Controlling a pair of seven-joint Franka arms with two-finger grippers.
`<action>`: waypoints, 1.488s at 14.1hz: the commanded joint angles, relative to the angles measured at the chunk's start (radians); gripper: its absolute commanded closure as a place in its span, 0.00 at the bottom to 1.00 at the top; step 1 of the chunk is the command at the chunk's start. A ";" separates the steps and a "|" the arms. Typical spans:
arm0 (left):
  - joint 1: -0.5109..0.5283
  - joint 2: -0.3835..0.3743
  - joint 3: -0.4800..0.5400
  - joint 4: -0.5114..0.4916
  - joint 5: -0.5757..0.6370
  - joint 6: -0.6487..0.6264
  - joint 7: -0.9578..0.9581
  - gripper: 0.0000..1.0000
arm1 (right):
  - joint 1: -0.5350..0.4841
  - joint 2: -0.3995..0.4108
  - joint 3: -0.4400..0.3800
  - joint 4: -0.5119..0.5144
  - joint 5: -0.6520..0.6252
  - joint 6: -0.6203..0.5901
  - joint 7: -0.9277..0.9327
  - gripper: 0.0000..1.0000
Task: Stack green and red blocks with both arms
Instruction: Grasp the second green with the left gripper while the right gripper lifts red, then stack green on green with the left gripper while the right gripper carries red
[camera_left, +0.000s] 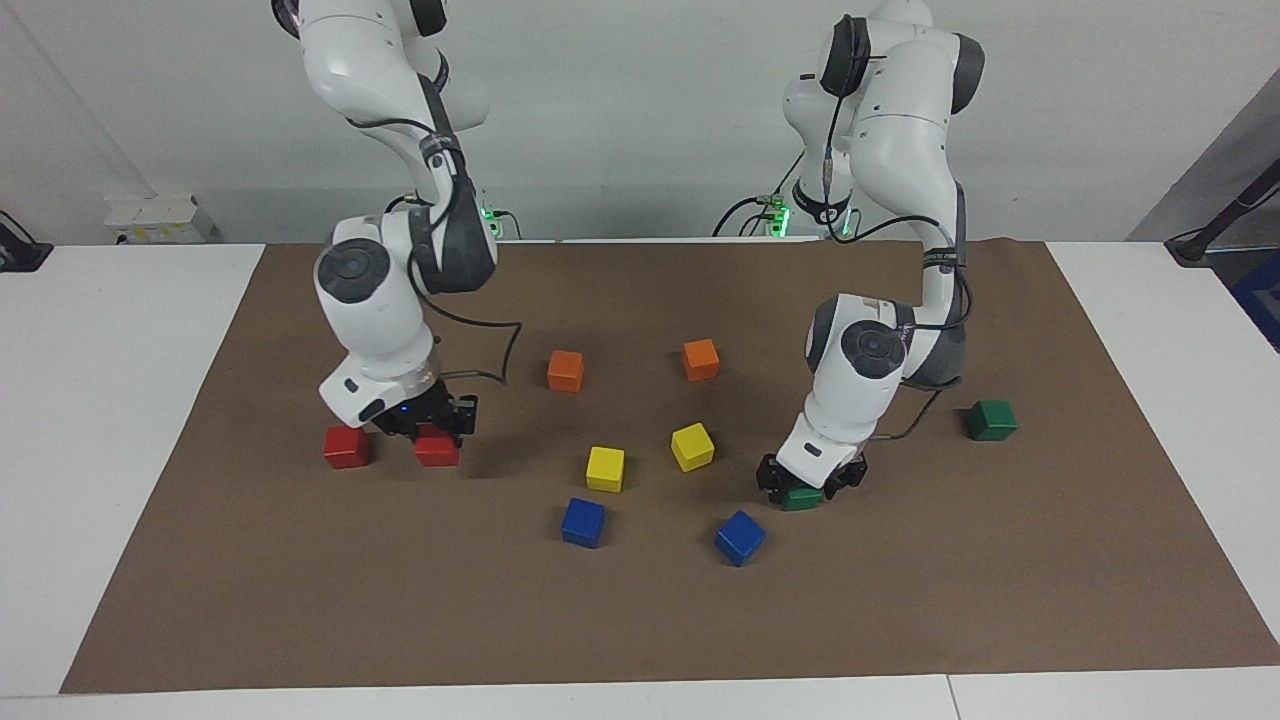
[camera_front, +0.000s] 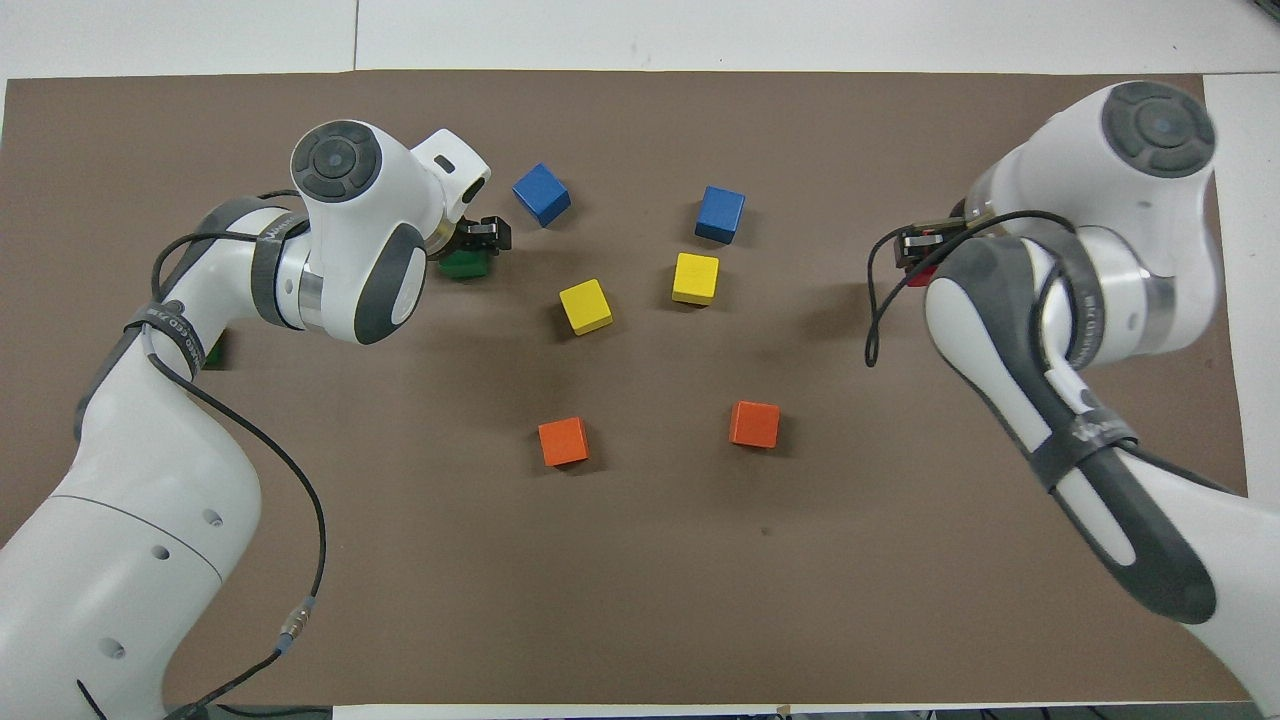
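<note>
My right gripper is shut on a red block, held well above the mat, still short of the second red block toward the right arm's end of the mat. In the overhead view only a sliver of the held red block shows under the right gripper. My left gripper is down at the mat, open, with a finger on each side of a green block. The second green block lies toward the left arm's end. From overhead the left gripper covers part of its green block.
On the brown mat between the arms lie two orange blocks nearer the robots, two yellow blocks in the middle, and two blue blocks farther out.
</note>
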 joint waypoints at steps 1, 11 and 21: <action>-0.024 -0.002 0.021 0.000 0.092 -0.011 -0.021 1.00 | -0.079 -0.035 0.013 -0.010 -0.001 -0.020 -0.149 1.00; 0.188 -0.177 0.014 -0.006 -0.027 -0.236 0.214 1.00 | -0.209 -0.093 0.013 -0.175 0.003 0.087 -0.291 1.00; 0.496 -0.290 0.017 -0.217 -0.089 -0.182 0.804 1.00 | -0.209 -0.135 0.013 -0.307 0.006 0.179 -0.246 0.99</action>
